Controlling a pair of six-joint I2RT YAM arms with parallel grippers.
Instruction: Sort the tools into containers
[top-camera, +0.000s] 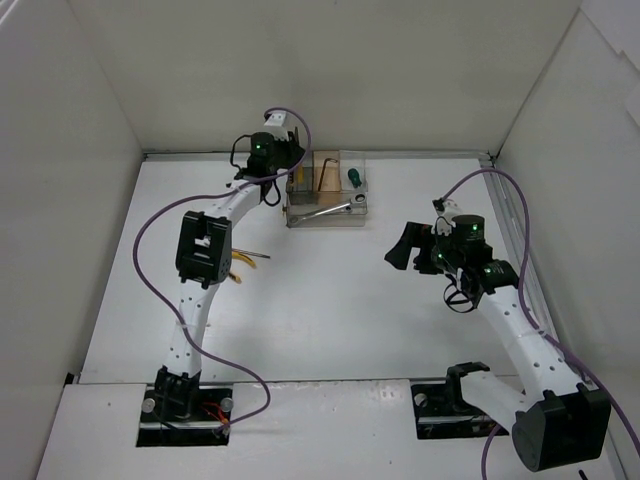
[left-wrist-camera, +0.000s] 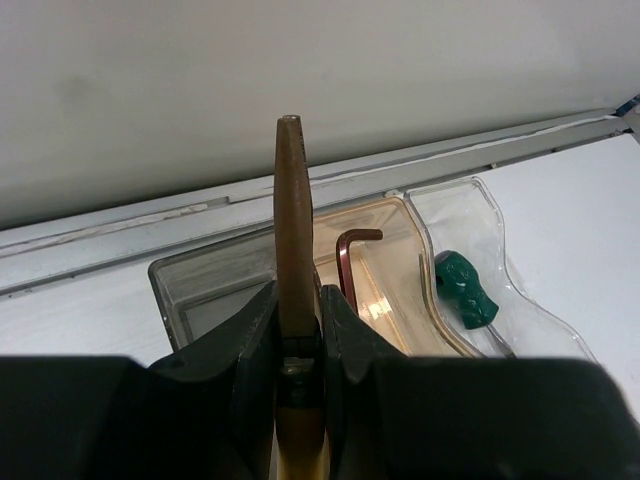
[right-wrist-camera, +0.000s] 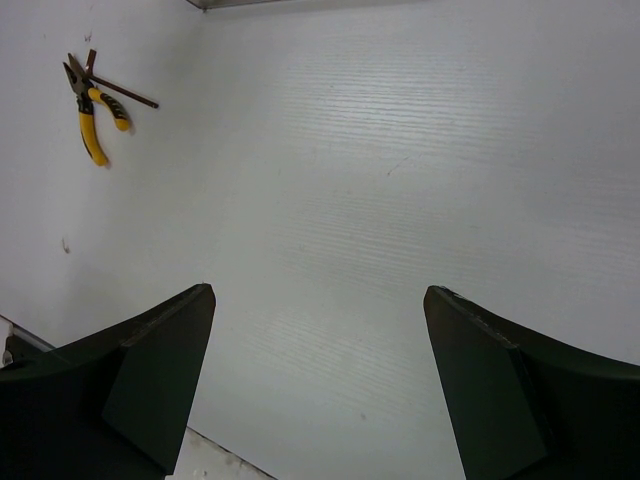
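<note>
Overhead and wrist views, tool sorting. The clear organizer box (top-camera: 330, 222) stands on the white table (top-camera: 330, 320) and serves as the landmark.

- **Left gripper** (left-wrist-camera: 297, 300): at the box's left rear corner, its fingers (left-wrist-camera: 258, 335) pressed together on a brown tapered rod (left-wrist-camera: 293, 220). In the wrist view the rod runs over the box's left compartment. Whether it touches the box cannot be told.
- **Box contents:**
  - A hex key (left-wrist-camera: 350, 262) stands in the tan middle compartment.
  - A green-handled screwdriver (left-wrist-camera: 465, 290) sits in the right compartment.
  - A silver wrench (top-camera: 325, 211) lies in the long front tray.
- **On the table:** yellow-handled pliers (right-wrist-camera: 90, 115) lie well out from the box's front left, partly hidden by the left arm in the overhead view. A thin dark rod (right-wrist-camera: 122, 90) lies across them.
- **Right gripper** (right-wrist-camera: 318, 292): hangs well out from the box's front right, jaws wide apart and holding nothing.
</note>
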